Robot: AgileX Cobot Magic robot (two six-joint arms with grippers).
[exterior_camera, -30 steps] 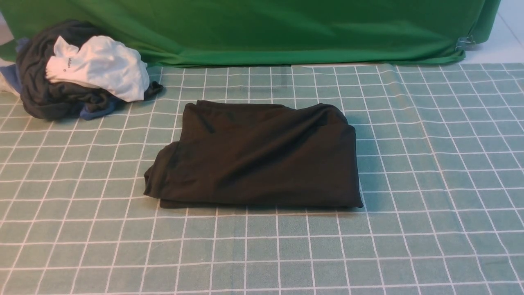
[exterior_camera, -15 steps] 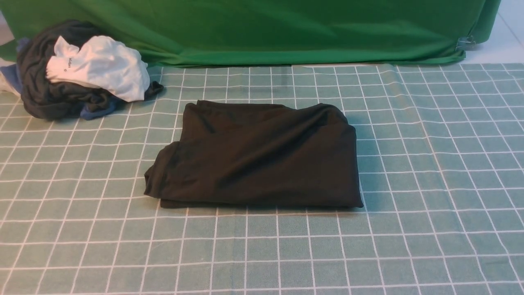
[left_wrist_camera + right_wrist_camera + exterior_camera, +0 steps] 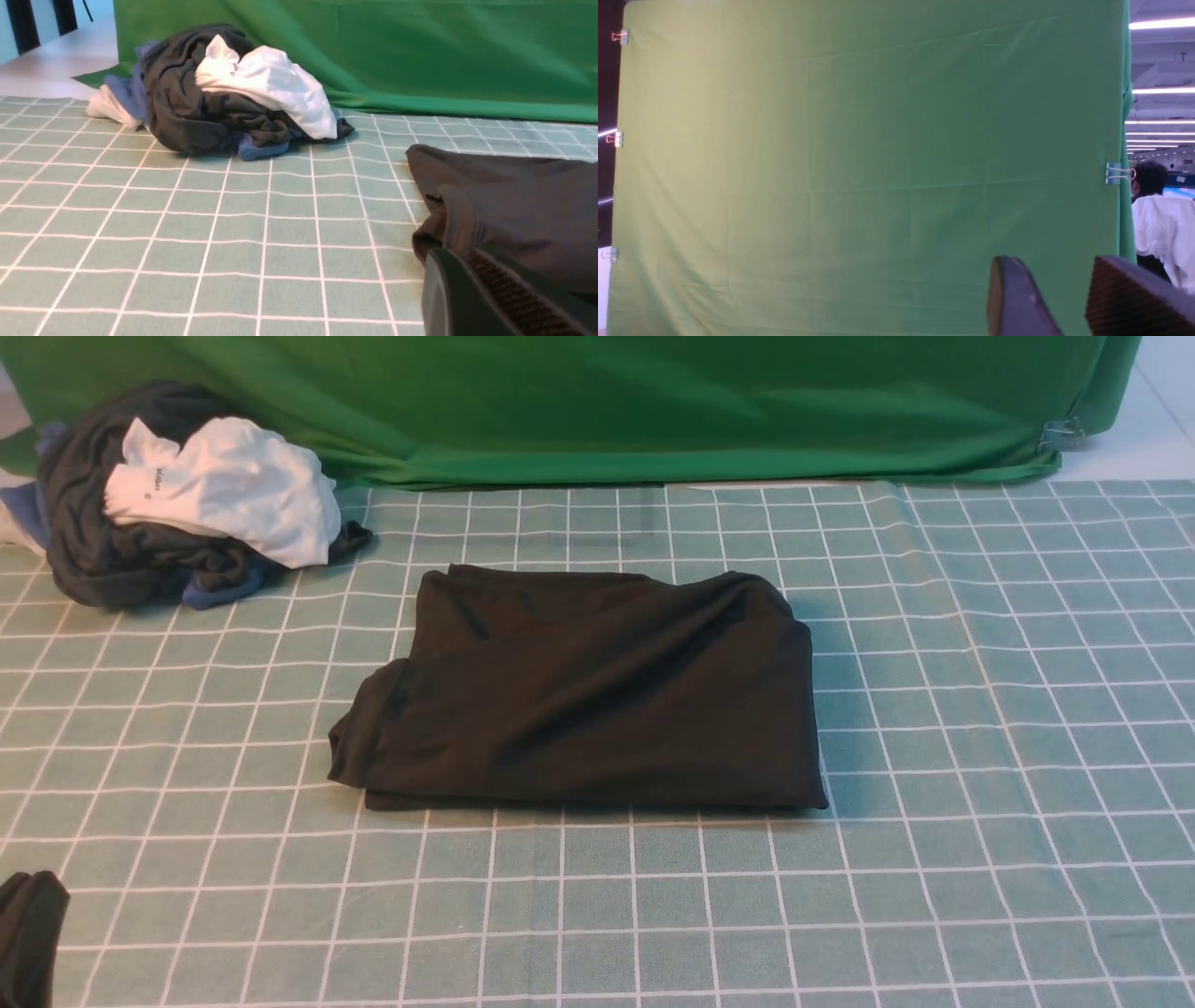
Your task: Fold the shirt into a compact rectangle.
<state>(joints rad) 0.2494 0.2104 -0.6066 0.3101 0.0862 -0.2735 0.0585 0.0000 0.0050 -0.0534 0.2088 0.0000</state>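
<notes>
The shirt [image 3: 583, 695] lies folded into a rough dark rectangle near the middle of the bench [image 3: 980, 756], on its green checked cloth, with its left edge bulging out unevenly and its near edge fairly straight. The left tool [image 3: 28, 938] shows in the front view only as a dark shape at the near left corner, well apart from the shirt and touching nothing; in the left wrist view its ridged fingers [image 3: 502, 291] sit together, shut with nothing between them, and the shirt's left edge lies just beyond them. The right tool [image 3: 1069, 298] appears only in its own wrist view, raised and facing the green backdrop [image 3: 868, 163]; its two fingers stand apart with a plain gap and nothing held, and the shirt is out of that view. At the far left of the bench sits a bunched pile of clothes [image 3: 168, 504], white over dark grey, well apart from the shirt.
</notes>
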